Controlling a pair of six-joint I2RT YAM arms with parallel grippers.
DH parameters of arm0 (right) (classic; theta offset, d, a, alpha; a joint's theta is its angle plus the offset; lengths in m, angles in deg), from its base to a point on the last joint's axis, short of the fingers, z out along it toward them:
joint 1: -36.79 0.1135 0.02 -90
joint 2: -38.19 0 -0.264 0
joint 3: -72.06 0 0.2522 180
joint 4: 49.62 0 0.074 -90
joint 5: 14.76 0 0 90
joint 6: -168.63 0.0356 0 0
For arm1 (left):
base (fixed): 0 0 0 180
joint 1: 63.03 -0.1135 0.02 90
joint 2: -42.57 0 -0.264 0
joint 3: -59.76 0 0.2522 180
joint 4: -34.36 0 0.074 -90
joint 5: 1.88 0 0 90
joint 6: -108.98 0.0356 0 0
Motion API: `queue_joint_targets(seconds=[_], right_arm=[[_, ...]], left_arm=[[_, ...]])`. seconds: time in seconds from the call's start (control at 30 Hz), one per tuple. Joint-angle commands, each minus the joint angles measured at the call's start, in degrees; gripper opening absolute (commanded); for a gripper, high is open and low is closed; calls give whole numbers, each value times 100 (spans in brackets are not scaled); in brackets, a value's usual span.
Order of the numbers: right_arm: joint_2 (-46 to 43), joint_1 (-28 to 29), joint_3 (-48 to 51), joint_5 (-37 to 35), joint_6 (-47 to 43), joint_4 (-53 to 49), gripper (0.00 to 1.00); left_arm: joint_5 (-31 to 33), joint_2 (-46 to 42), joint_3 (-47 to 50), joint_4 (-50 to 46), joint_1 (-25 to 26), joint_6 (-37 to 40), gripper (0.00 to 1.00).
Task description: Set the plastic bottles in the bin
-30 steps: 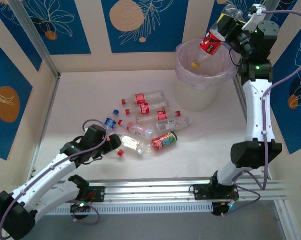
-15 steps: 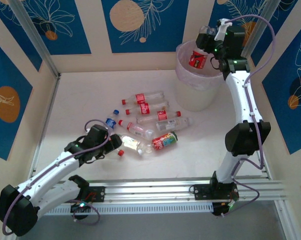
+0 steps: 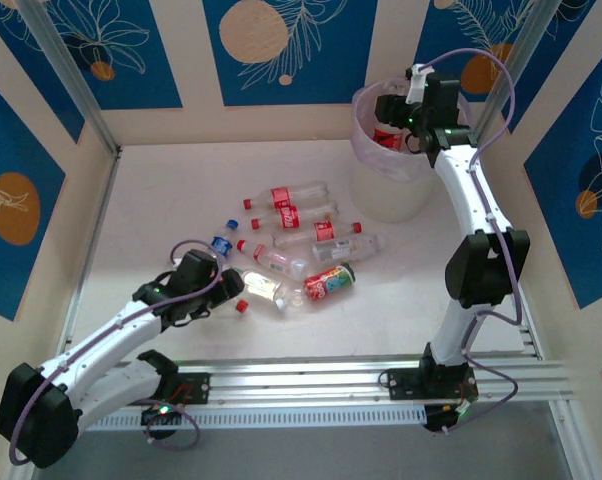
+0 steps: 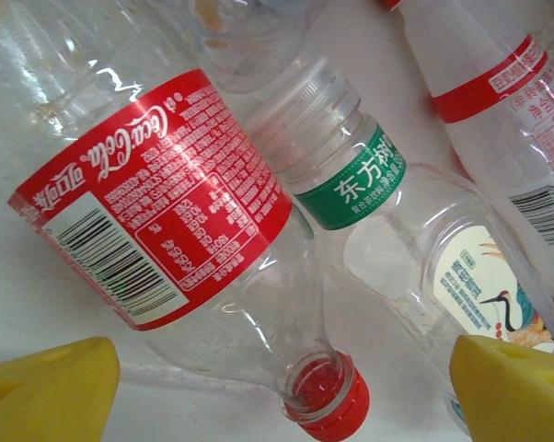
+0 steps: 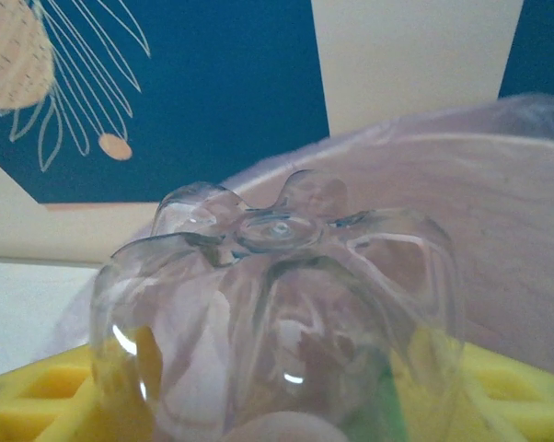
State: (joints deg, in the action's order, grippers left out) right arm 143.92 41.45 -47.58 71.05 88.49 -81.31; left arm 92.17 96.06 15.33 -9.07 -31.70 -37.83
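Step in hand: one bottle is being delivered to the bin while the other arm appears to line up the next pick.
Right gripper [image 3: 394,112]: opening around a clear plastic bottle with a red label [image 3: 385,137]; in the wrist view its moulded base sits between the yellow pads [image 5: 47,405].
That bottle's place: over the mouth of the round whitish bin lined with a pale lilac bag [image 3: 396,195], seemingly just inside the rim.
Left gripper [image 4: 284,391]: spread wide and grasping nothing, with a fingertip on either side of a clear red-capped cola bottle [image 4: 167,203] lying on the white table [image 3: 161,200].
Remaining bottles [image 3: 296,240]: a loose cluster on the table, reaching close to the bin.
Next move: the right jaws probably need only to part further. The left should close carefully, since a green-banded clear bottle [image 4: 351,184] lies against its target.
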Motion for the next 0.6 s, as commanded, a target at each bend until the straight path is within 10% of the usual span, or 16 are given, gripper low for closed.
queue_joint_targets(seconds=[0.0, 0.57], right_arm=[[120, 88, 97, 58, 110, -237, 65], [-106, 61, -317, 38, 75, -825, 93]], left_arm=[[298, 11, -181, -354, -81, 160, 97], [528, 3, -75, -357, -302, 346, 100]])
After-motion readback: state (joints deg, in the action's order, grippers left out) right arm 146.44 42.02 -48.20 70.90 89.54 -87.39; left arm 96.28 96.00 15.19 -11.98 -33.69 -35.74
